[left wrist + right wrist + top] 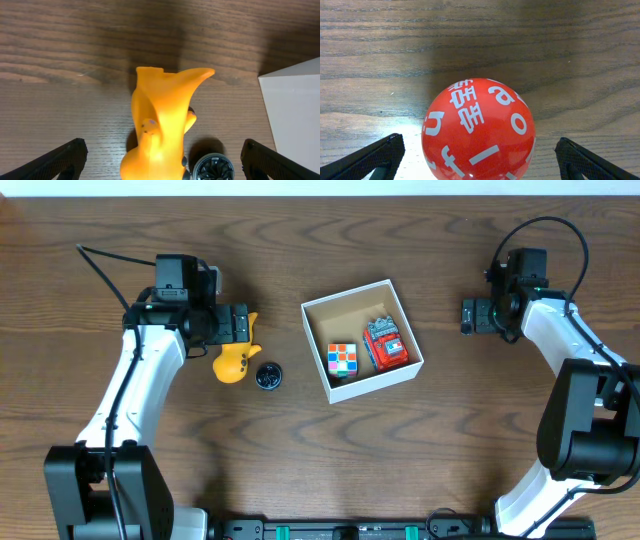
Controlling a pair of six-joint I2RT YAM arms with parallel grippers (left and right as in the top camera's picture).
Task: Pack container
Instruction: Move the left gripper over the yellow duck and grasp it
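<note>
Two arms bent inward over the table [320,470], left gripper [162,161] splayed wide either side of a yellow toy [160,125], right gripper [480,159] equally wide flanking a red lettered ball [479,131], neither touching, container [345,315] mid-table between them, colour cube [342,359] inside.

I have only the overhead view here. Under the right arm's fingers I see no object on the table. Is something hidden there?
Observer: Yes. The right wrist view shows a red ball with white letters between the right fingers, which stand wide open and apart from it.
Operator: And on the left, is the yellow toy touched?
Observer: No. In the left wrist view the left fingers stand wide on both sides of it, with bare wood between.
Operator: What is the black round thing beside it?
Observer: Close up, it has a grey ribbed centre, like a small wheel.
</note>
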